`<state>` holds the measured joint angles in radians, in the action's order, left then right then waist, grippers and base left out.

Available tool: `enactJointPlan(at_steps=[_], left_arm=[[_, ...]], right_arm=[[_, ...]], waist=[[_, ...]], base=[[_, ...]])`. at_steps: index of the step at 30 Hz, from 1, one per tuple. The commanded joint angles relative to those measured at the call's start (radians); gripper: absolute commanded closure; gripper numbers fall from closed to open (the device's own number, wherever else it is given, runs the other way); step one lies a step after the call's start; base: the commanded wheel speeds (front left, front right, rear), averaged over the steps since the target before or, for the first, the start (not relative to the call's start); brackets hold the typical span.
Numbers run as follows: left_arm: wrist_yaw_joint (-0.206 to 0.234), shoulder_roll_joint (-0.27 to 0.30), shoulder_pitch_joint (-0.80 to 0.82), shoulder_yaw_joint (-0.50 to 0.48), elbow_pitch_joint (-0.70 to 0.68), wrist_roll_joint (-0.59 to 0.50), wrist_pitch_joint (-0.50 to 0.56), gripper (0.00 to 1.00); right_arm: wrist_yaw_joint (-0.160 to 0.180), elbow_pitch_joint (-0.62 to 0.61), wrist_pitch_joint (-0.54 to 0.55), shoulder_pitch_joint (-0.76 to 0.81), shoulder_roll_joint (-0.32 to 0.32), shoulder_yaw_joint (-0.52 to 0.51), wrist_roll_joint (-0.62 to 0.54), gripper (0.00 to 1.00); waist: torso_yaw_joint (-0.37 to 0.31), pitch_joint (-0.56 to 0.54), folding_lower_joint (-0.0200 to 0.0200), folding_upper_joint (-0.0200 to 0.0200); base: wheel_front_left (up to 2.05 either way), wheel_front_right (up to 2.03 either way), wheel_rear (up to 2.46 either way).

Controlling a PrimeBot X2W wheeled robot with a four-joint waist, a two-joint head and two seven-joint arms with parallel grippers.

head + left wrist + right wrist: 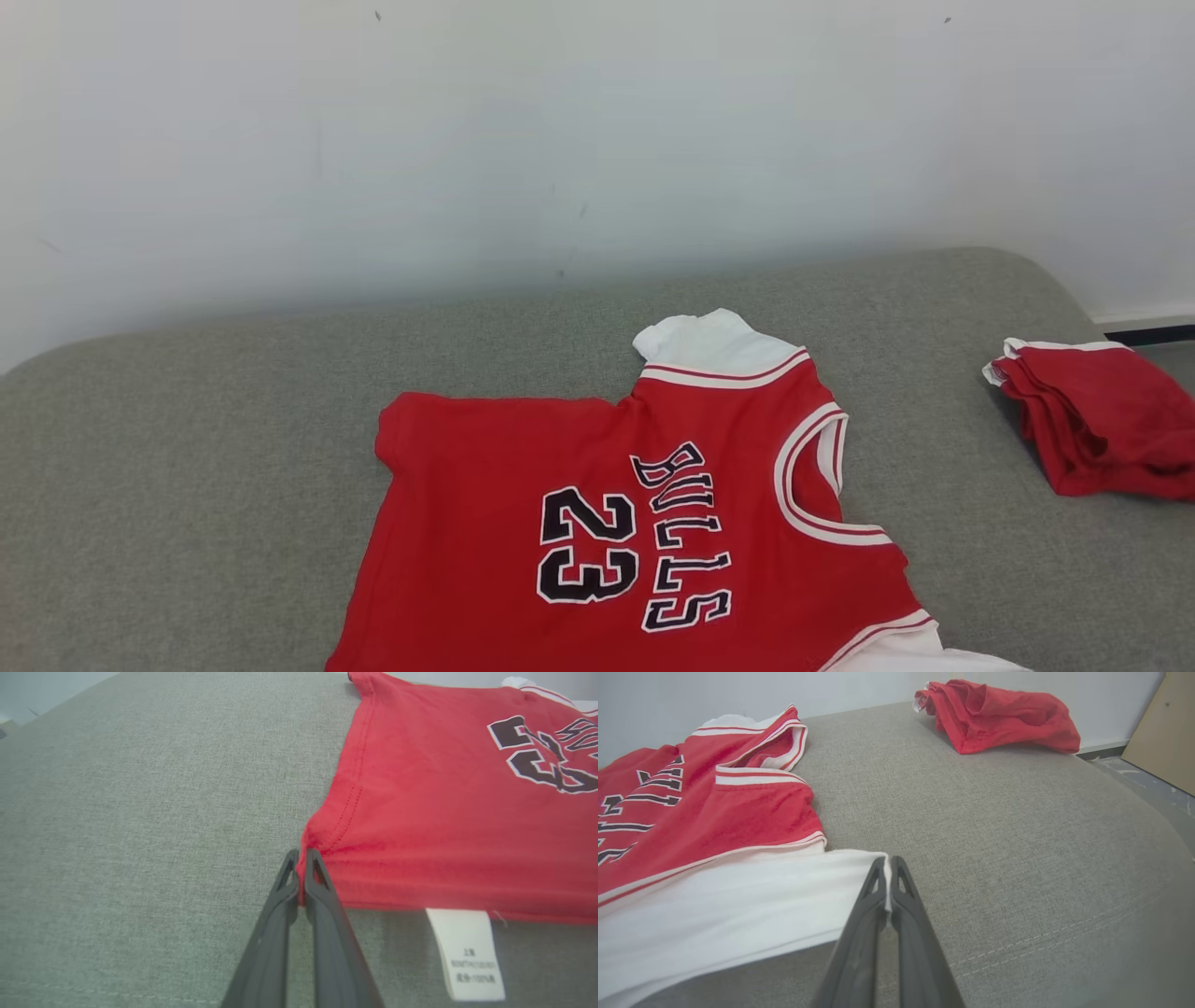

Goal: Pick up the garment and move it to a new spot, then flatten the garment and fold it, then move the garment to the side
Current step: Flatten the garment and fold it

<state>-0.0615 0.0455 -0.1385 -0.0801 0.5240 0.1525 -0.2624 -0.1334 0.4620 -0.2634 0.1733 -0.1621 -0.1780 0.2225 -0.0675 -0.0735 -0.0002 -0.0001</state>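
The garment (597,485) is lying spread flat on a grey upholstered cushion (187,467), in the lower middle of the head view and running off the frame at 6 o'clock. Its neckline is pointing toward 3 o'clock and its hem toward 9 o'clock, so the black "BULLS" lettering (686,537) and the number 23 are sitting sideways. One white sleeve (714,341) is sticking out toward 12 o'clock.

In the left wrist view, the left tool (301,858) is pressing its two dark fingers together on a corner of the red hem, with a fold of cloth pinched between the tips. A small white label (472,952) is hanging from the fabric edge just beside it, toward 4 o'clock.

In the right wrist view, the right tool (887,863) is likewise closing tight on the edge of the other white sleeve, the cloth caught between its fingertips and the red body stretching away toward 10 o'clock.

A second red, white-edged garment (1102,420) is sitting bunched at 3 o'clock in the head view, well apart from the jersey, near the cushion's edge. A pale wall (560,140) is rising behind the cushion at 12 o'clock.
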Motion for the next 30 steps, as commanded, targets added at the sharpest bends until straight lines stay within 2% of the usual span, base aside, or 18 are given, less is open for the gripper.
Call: enactJointPlan(at_steps=[1,7,11,24,30], left_arm=[[0.002,0.01,-0.003,-0.01,-0.02,-0.001,-0.003,1.0],[-0.014,0.008,0.044,0.002,-0.103,0.012,-0.003,1.0],[-0.017,0.008,0.093,0.011,-0.129,-0.002,-0.003,1.0],[-0.017,0.008,0.283,0.028,-0.037,-0.036,-0.003,1.0],[-0.016,0.008,0.339,0.04,-0.006,-0.048,-0.003,1.0]], right_arm=[[0.006,-0.019,-0.001,0.001,-0.006,-0.003,0.005,1.0],[0.005,-0.135,-0.001,-0.055,-0.023,0.013,0.018,1.0],[0.005,-0.158,-0.001,-0.114,-0.035,0.028,0.03,1.0],[0.005,0.021,-0.001,-0.366,-0.076,0.087,-0.001,1.0],[0.005,0.084,-0.001,-0.431,-0.092,0.093,-0.009,1.0]], waist=[[0.005,0.005,0.0002,0.0001],[0.01,0.032,0.0002,0.0001],[0.014,0.049,0.0002,0.0001],[0.031,0.155,0.0002,0.0001],[0.04,0.206,0.0002,0.0001]], base=[[0.0,0.0,0.0],[0.0,0.0,0.0],[0.0,0.0,0.0],[0.0,0.0,0.0],[0.0,0.0,0.0]])
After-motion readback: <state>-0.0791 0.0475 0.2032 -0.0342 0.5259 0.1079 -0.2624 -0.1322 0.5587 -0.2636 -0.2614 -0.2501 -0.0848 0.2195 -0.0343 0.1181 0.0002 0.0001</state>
